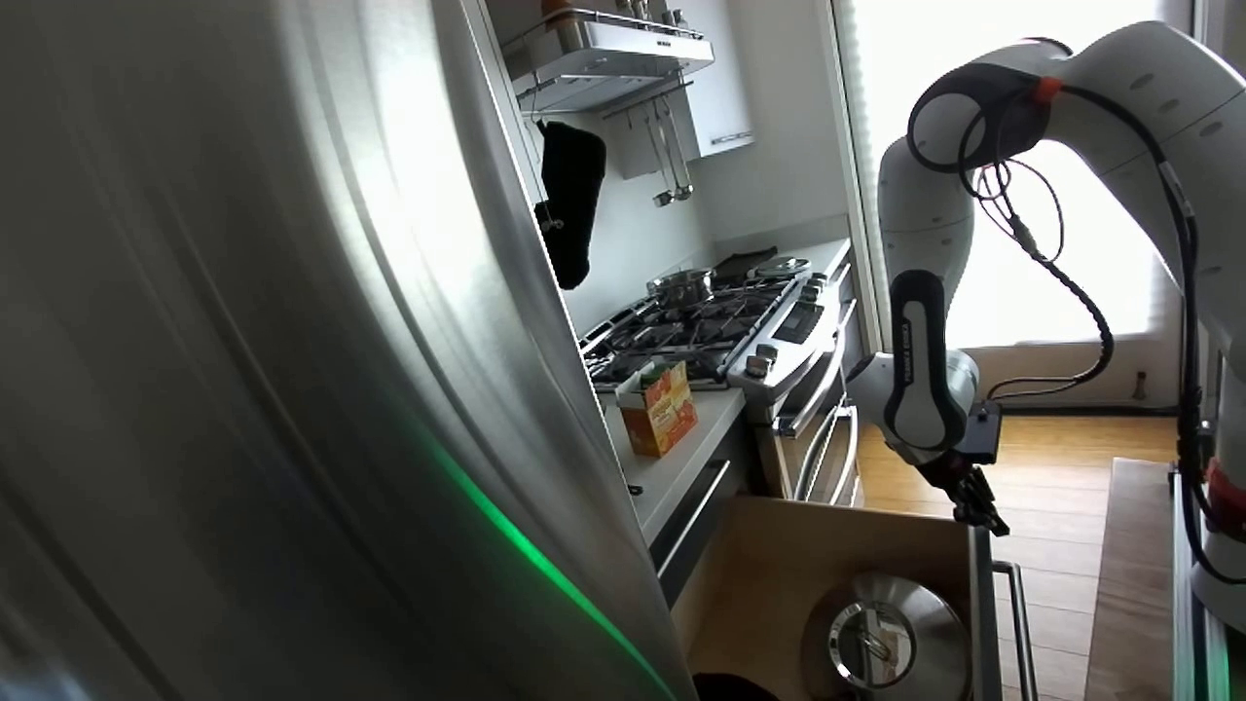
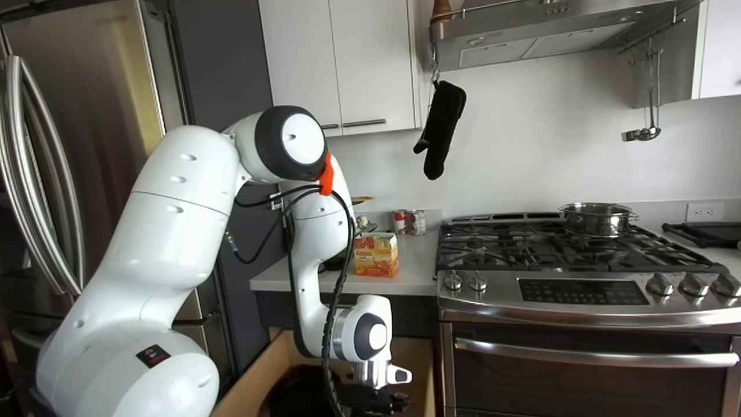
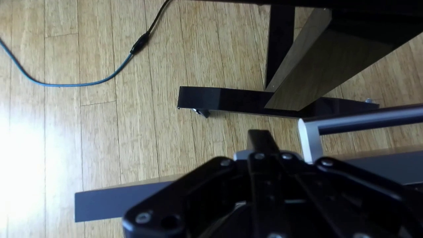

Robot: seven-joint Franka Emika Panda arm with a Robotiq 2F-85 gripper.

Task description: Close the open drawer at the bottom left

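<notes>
The drawer [image 1: 837,535] stands pulled out, light wood inside, with a round steel lid [image 1: 905,608] in it. Its wooden side [image 2: 278,362] and a dark pan [image 2: 298,391] show in an exterior view. Its grey front [image 1: 985,633] carries a long bar handle [image 1: 1017,623], also seen in the wrist view [image 3: 366,120]. My gripper [image 1: 995,524] points down at the far top corner of the front; whether it touches cannot be told. In the wrist view my gripper [image 3: 261,135] is shut and empty, its fingertips just left of the handle's end and reaching past the front's grey top edge [image 3: 112,201].
A steel fridge [image 1: 292,341] stands beside the drawer. The stove [image 2: 579,289] with its oven handle [image 2: 590,354] is on the drawer's other side. An orange box [image 2: 376,255] stands on the counter. A dark stand base [image 3: 228,99] and a blue cable [image 3: 79,84] are on the floor.
</notes>
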